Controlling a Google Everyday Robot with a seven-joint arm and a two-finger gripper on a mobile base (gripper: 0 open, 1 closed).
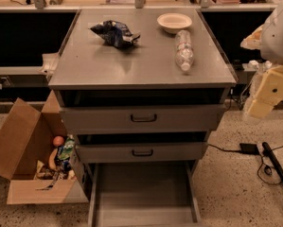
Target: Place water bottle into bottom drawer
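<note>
The water bottle [184,49] is clear and ribbed. It lies on its side on the grey cabinet top [108,65], right of centre, with its white cap pointing toward the front edge. The bottom drawer [143,188] is pulled out below, and its flat grey floor is bare. My gripper [266,96], with pale yellow fingers on a white arm, hangs in the air off the cabinet's right side. It is higher than the cabinet top, apart from the bottle, and holds nothing I can see.
A white bowl [174,21] stands just behind the bottle, and a dark blue snack bag [115,33] lies back left. The two upper drawers [143,118] are slightly ajar. An open cardboard box [32,164] of items sits on the floor left. Cables and a black bar [276,167] lie on the floor right.
</note>
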